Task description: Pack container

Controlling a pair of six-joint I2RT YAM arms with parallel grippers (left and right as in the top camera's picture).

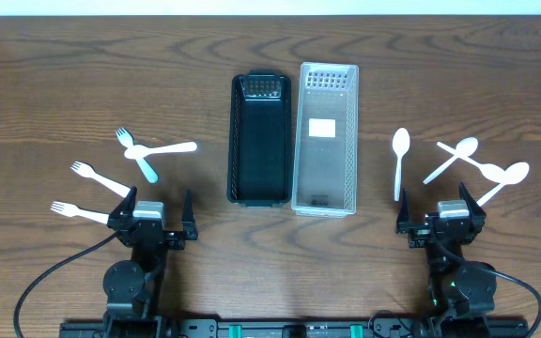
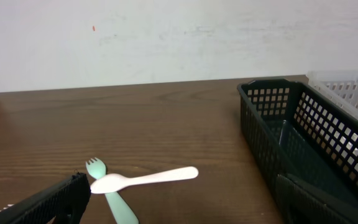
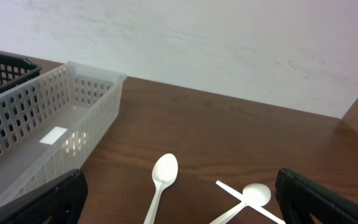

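Note:
A black basket [image 1: 259, 141] and a clear white basket [image 1: 326, 139] stand side by side at the table's middle; both look empty apart from a white label in the clear one. Left of them lie a white spoon [image 1: 169, 148] crossing a pale teal fork [image 1: 137, 155], and two white forks [image 1: 99, 176] [image 1: 78, 212]. Right of them lie four white spoons [image 1: 399, 161] [image 1: 452, 159] [image 1: 502, 180]. My left gripper [image 1: 154, 214] is open and empty near the front edge, in front of the crossed spoon [image 2: 143, 180] and fork [image 2: 110, 198]. My right gripper [image 1: 442, 218] is open and empty, in front of the spoons [image 3: 159, 186] [image 3: 244, 202].
The black basket's corner [image 2: 272, 118] fills the right of the left wrist view. The clear basket's wall [image 3: 48, 134] fills the left of the right wrist view. A pale wall stands behind the table's far edge.

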